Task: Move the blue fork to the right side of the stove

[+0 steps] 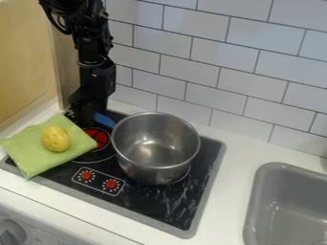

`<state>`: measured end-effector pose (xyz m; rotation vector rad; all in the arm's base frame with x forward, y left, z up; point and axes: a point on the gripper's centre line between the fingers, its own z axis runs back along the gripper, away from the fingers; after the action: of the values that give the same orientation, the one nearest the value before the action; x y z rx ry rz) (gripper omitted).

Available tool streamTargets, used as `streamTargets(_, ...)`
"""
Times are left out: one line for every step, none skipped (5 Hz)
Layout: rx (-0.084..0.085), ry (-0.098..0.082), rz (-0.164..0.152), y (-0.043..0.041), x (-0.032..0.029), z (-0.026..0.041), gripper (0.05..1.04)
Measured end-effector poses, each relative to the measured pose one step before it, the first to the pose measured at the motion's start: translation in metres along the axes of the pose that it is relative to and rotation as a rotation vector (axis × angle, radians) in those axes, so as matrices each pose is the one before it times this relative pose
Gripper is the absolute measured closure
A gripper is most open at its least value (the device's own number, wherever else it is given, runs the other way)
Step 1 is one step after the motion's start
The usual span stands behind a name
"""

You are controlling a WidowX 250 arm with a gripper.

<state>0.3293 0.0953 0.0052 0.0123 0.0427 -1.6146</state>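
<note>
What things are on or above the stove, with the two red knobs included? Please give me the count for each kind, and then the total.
Blue fork: 1
Metal pot: 1
Green cloth: 1
Yellow potato-like item: 1
Red knobs: 2
Total: 6

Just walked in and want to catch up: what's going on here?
The robot's gripper is down at the stove's back left, right by the blue fork; whether it grips it, I can't tell. The fork isn't on the right side yet. A metal pot stands beside it, and a yellow potato-like thing sits on a green cloth.
</note>
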Motion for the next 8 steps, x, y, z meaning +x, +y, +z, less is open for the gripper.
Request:
streamTargets(0.0212,-0.0070,0.0114,0.00868,-0.00033,0.00744,0.711)
streamTargets(0.0377,0.0132,0.0007,0.01438,-0.00497,0.01215,0.711)
streamTargets(0.0210,-0.0013,0.0075,0.00689,-0.00164,0.00569,0.711)
streamTargets(0.0215,-0.0027,0.0050,0.00710,-0.00080,0.00574,0.711)
streamTargets(0.0391,-0.0087,0.0222,0.00360,0.00187,0.01806,0.711)
streamTargets(0.0819,0.0034,-0.0156,0.00615,0.00278,0.03395,0.711)
streamTargets(0.0143,-0.0104,-0.0269,-0.01393,0.00875,0.01530,0.711)
streamTargets(0.0224,-0.0007,-0.0262,-0.01119,0.00874,0.01527,0.711)
